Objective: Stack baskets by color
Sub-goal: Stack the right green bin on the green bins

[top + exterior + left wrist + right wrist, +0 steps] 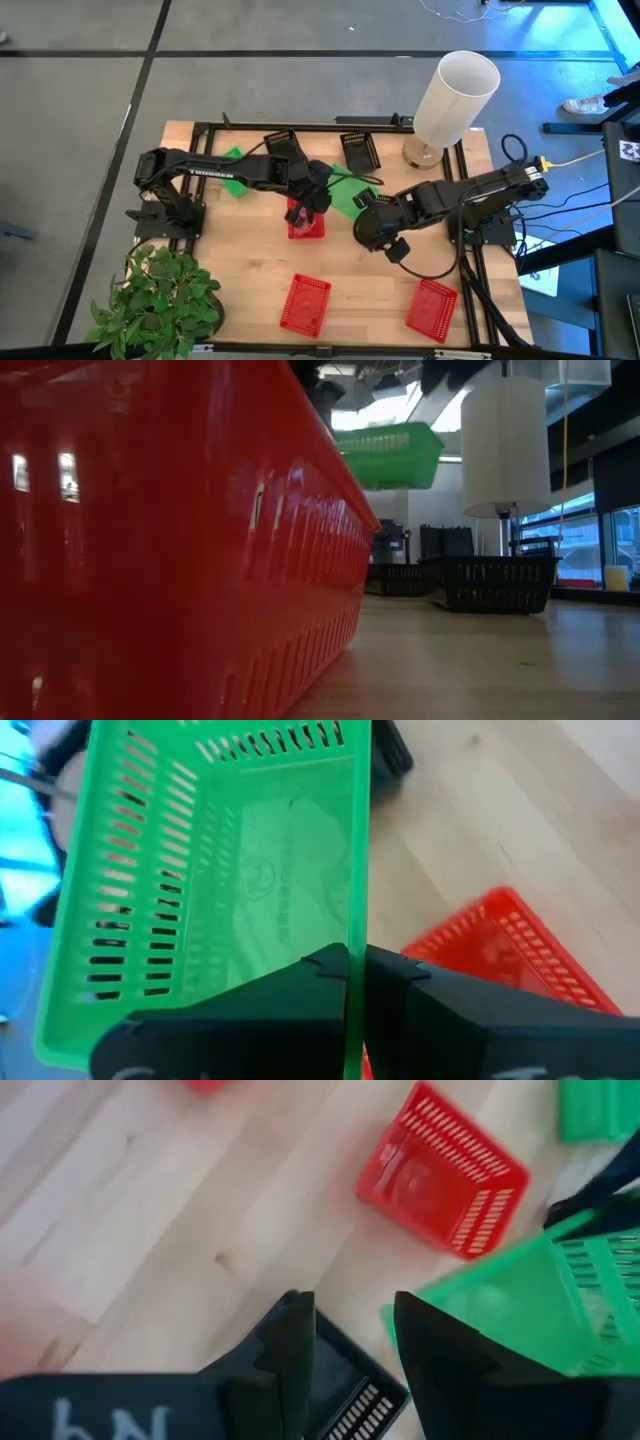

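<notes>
Up in the high view, the left end effector (318, 196) sits near the middle of the desk (250, 270) and holds a green basket (350, 195), with a red basket (305, 220) just under it at 6 o'clock. The right end effector (372, 222) is close by at 4 o'clock of the green one. Two more red baskets (305, 303) lie toward 6 o'clock, another green basket (232, 170) peeks out at 9 o'clock, and black baskets (360, 150) lie at 12 o'clock beside a white lamp shade (455, 95). A plant (160, 300) stands at 8 o'clock. Down in the low view, a big red basket wall (170, 540) fills the near side, the green basket (385, 455) hangs in the air, and a black basket (490, 582) rests farther back. Next, the left wrist view shows the left end effector (352, 980) pinched tight on the green basket's (220, 870) thin wall. Last, the right wrist view shows the right end effector (355, 1350) partly open, holding nothing, with the green basket (520, 1305) just beside one finger.
</notes>
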